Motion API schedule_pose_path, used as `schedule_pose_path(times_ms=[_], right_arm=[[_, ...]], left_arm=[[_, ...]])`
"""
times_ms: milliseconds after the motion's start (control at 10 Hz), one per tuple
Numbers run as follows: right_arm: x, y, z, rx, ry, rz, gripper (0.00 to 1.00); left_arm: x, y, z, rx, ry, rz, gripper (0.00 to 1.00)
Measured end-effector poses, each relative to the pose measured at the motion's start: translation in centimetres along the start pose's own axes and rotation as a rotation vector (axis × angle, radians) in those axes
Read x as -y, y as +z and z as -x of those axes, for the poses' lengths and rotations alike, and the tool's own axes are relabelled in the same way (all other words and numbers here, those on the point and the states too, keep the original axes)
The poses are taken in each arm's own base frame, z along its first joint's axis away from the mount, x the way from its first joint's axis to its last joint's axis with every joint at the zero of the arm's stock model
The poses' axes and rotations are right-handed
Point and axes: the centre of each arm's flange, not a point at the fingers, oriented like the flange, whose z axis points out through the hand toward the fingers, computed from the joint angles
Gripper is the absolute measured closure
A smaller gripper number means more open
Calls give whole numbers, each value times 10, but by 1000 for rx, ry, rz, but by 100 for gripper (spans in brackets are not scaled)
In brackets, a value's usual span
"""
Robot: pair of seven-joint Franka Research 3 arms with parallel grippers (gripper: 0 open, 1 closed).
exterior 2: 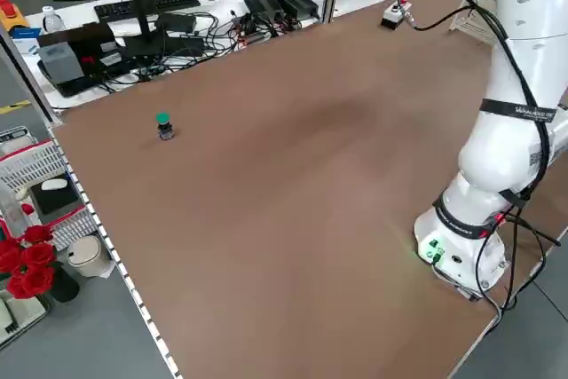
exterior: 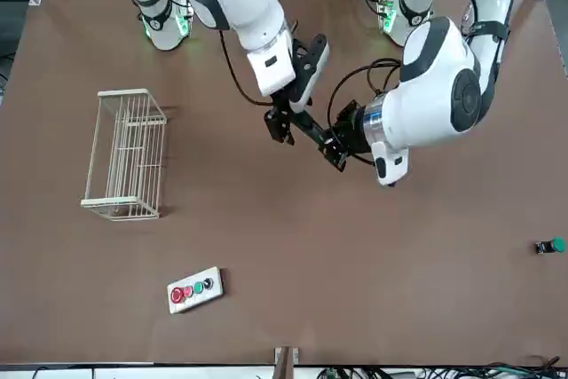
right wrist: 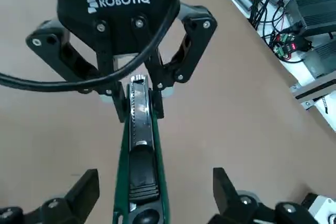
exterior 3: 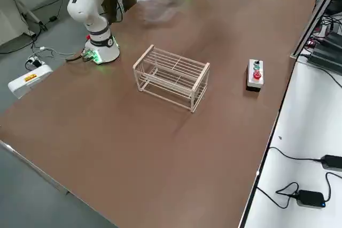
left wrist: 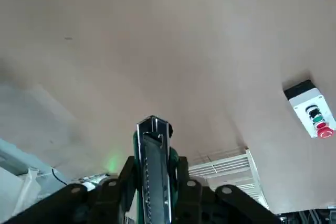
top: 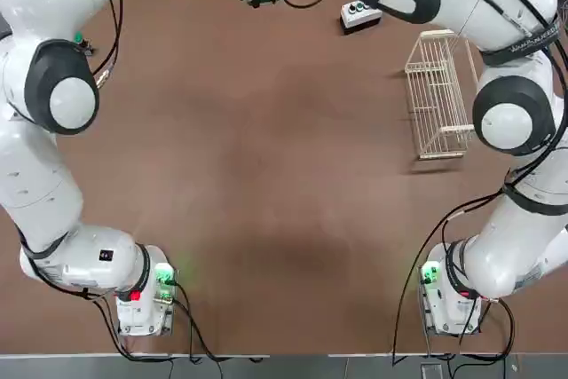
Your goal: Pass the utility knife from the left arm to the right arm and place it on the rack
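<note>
Utility knife (right wrist: pixel 142 166) between two grippers

Left gripper (right wrist: pixel 139 109): closed on the knife at its metal nose. Knife: slim, green-sided casing, black ridged slider, silvery channel. Right gripper (right wrist: pixel 156 195): fingers open, one either side of the knife's green body. Rack (top: pixel 437 95): white wire, on table (top: pixel 257 175)

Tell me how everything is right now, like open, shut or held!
Left gripper: shut on the knife
Right gripper: open, around the knife's other end
Utility knife: held up in the air
Rack: on the table, empty
Button box: buttons up
</note>
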Motion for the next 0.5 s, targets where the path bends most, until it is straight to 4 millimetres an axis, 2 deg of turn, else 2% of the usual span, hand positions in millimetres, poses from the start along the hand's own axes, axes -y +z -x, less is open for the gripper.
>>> schedule_pose_path(times_ms=[500], right_arm=[[3, 2, 0, 12, -12, 12, 10]], left_arm=[[0, -2, 0, 6, -7, 2, 66]])
